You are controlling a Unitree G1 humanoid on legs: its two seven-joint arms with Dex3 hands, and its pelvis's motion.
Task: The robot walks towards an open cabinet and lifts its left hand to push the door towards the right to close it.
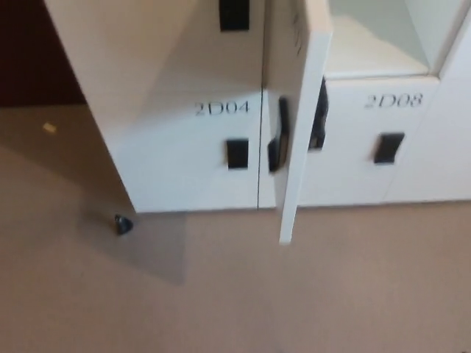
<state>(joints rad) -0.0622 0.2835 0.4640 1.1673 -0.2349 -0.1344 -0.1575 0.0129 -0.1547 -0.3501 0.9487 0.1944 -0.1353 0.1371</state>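
A bank of white lockers fills the upper half of the head view. One white door (302, 110) stands open, swung out toward me edge-on, with its lower corner well above the floor at the picture's middle. A black latch (277, 140) shows on its inner face. To its right, the open compartment (375, 37) shows a pale interior. Neither of my hands shows in the picture.
Closed locker doors are labelled 2D04 (222, 108) and 2D08 (394, 101), each with a black recessed handle (237, 154). A small dark doorstop (122, 224) sits on the beige carpet at lower left. A small pale scrap (49, 127) lies on the floor at far left.
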